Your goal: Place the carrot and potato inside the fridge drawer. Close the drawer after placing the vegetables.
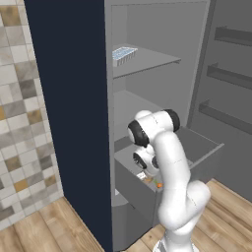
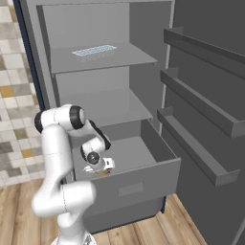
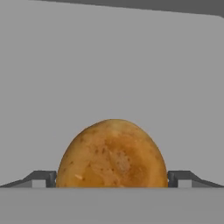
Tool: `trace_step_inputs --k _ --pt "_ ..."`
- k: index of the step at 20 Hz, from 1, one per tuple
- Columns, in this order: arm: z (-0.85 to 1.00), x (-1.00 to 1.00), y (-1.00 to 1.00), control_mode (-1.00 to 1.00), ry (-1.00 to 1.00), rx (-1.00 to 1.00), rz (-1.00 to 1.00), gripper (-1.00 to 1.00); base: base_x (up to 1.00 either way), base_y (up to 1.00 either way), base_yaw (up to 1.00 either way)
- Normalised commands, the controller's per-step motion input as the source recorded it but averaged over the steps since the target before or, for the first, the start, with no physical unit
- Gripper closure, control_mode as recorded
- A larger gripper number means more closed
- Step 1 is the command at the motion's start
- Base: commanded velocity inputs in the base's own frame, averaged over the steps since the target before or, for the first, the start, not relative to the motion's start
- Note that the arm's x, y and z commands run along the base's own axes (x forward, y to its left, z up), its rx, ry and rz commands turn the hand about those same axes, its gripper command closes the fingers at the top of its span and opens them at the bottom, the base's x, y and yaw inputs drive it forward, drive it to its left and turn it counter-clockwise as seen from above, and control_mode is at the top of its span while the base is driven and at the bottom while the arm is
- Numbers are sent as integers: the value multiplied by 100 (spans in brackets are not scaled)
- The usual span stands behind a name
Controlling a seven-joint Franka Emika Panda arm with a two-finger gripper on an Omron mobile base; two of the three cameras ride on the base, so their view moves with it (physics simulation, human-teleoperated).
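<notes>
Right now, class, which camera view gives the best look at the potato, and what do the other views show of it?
The hand view: the potato sits large and sharp between the open gripper's fingertips, on the grey fridge drawer floor. The right base view shows just a brownish speck under the hand. In the left base view just a small brownish spot shows beside the arm.

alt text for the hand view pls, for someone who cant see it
A golden-brown speckled potato sits between the two dark fingertips of the open claw, one tip on each side of it. Behind it is the plain grey inside of the fridge drawer.
</notes>
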Motion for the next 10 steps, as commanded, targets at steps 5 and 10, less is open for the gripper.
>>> trace_step_inputs --k 5,10 --pt "5 -88 -32 -100 12 5 0 -100 0 0 0" --pt "94 -9 -27 -100 15 4 -1 -100 0 0 0"
